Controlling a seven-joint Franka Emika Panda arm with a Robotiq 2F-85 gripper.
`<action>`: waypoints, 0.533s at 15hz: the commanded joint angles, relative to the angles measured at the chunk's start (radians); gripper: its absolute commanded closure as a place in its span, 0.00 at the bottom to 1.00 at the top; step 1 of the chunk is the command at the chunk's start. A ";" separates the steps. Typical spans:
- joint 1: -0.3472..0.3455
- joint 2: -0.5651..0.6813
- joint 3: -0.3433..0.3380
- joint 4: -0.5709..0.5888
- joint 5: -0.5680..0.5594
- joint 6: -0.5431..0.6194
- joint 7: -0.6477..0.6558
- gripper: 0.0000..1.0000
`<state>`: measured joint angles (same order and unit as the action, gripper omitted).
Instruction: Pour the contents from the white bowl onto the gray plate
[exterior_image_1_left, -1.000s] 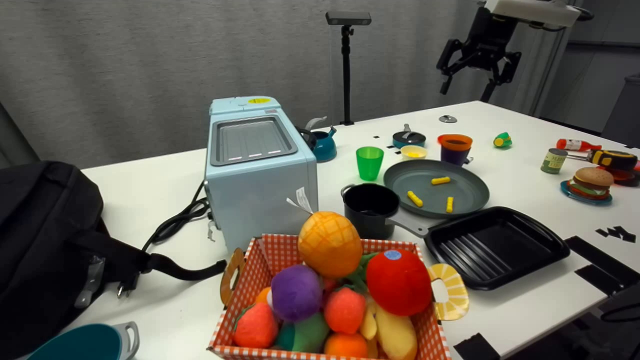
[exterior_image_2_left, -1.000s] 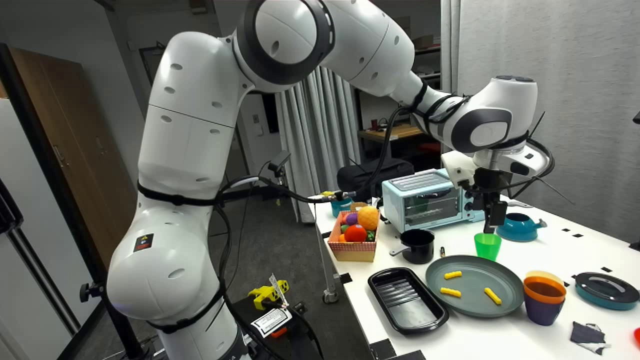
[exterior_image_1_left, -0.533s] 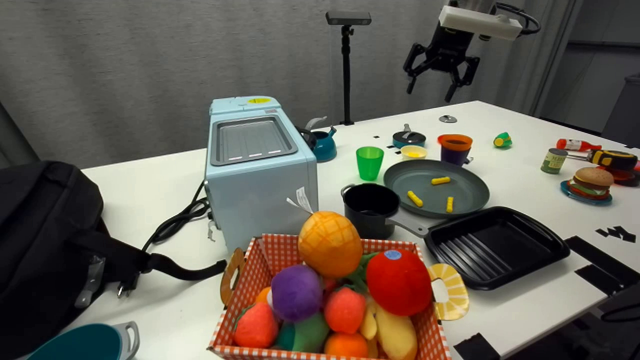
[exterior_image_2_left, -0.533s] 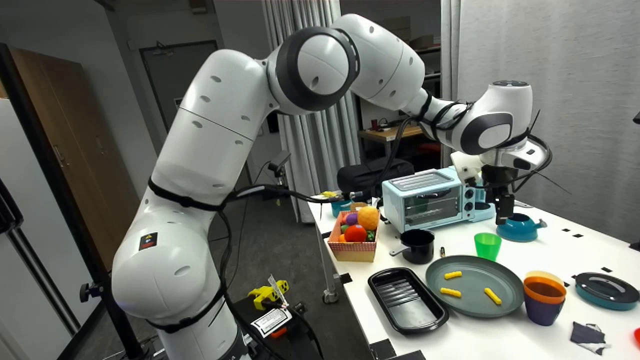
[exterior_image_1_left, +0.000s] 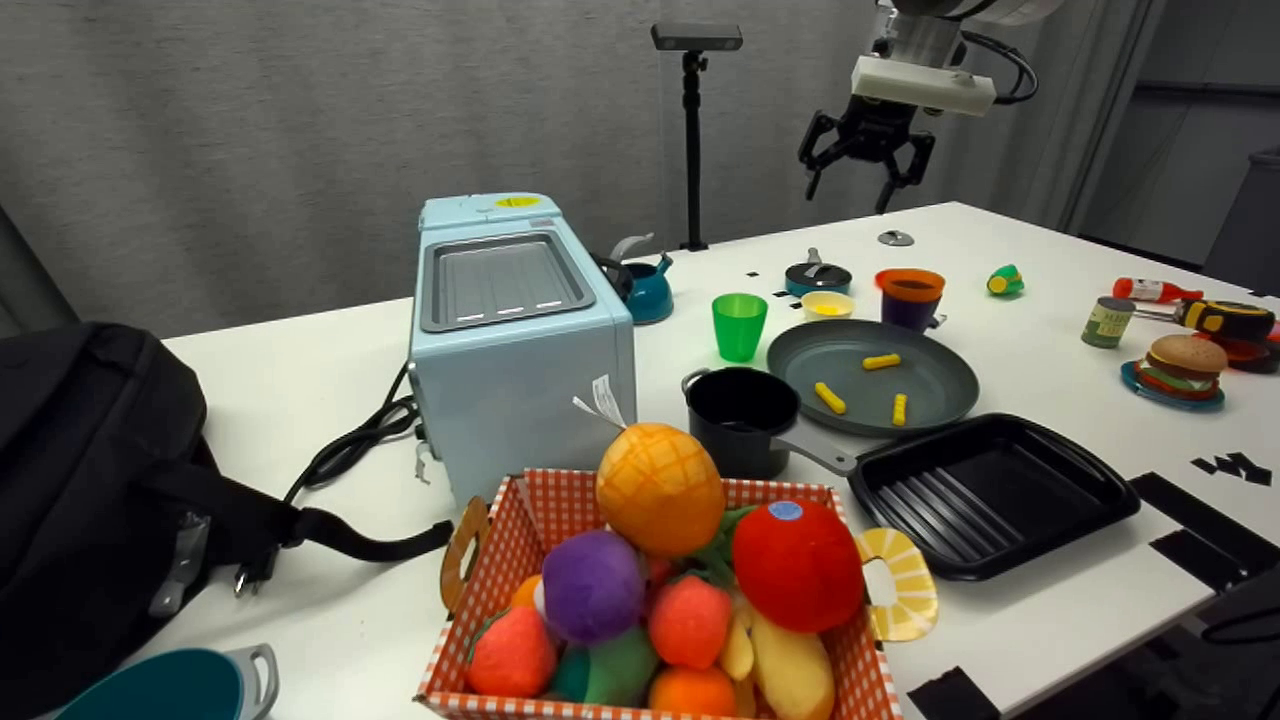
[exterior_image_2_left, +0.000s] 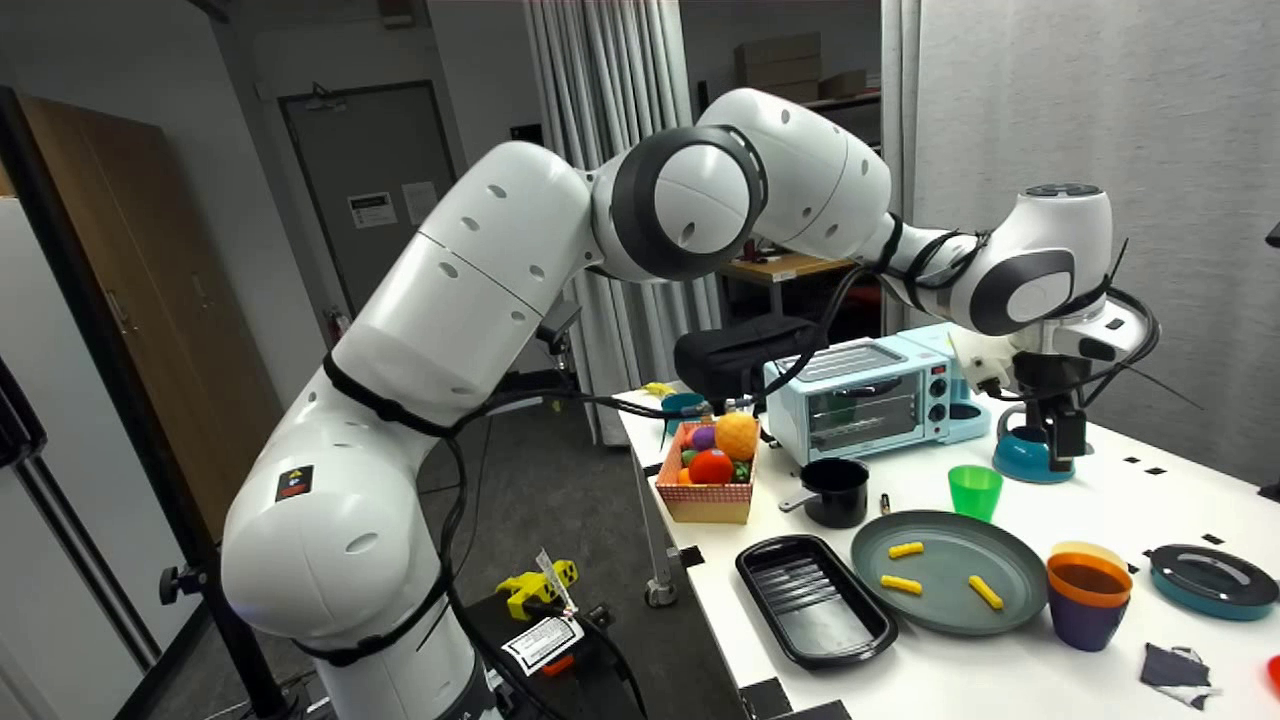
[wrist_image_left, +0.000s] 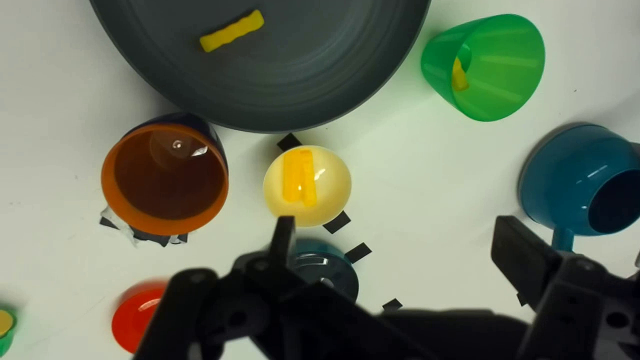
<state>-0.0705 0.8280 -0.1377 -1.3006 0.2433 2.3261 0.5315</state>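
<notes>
One gripper (exterior_image_1_left: 847, 201) hangs over the table (exterior_image_1_left: 1040, 335), its two fingers (wrist_image_left: 522, 255) spread well apart.
Beyond them I count one white bowl (wrist_image_left: 334, 187) with at least two yellow sticks (wrist_image_left: 293, 175) in it, just beside one gray plate (wrist_image_left: 310, 92) carrying three more sticks (exterior_image_1_left: 881, 361).

The bowl (wrist_image_left: 332, 182), round and cream-white, stands upright, yellow sticks (wrist_image_left: 298, 177) lying side by side inside. It is just beside the plate (exterior_image_1_left: 868, 388), a gap between them, and in an exterior view nearer the far edge of the worktop (exterior_image_1_left: 1040, 370). The dark gray plate lies flat, three more sticks (exterior_image_1_left: 881, 361) spread apart on it.
</notes>
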 joint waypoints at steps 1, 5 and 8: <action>-0.005 0.007 0.004 0.009 -0.005 -0.003 0.002 0.00; -0.005 0.011 0.005 0.022 -0.006 -0.003 0.002 0.00; 0.002 0.033 0.005 0.042 -0.010 0.007 0.008 0.00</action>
<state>-0.0703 0.8384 -0.1378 -1.2842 0.2432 2.3261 0.5321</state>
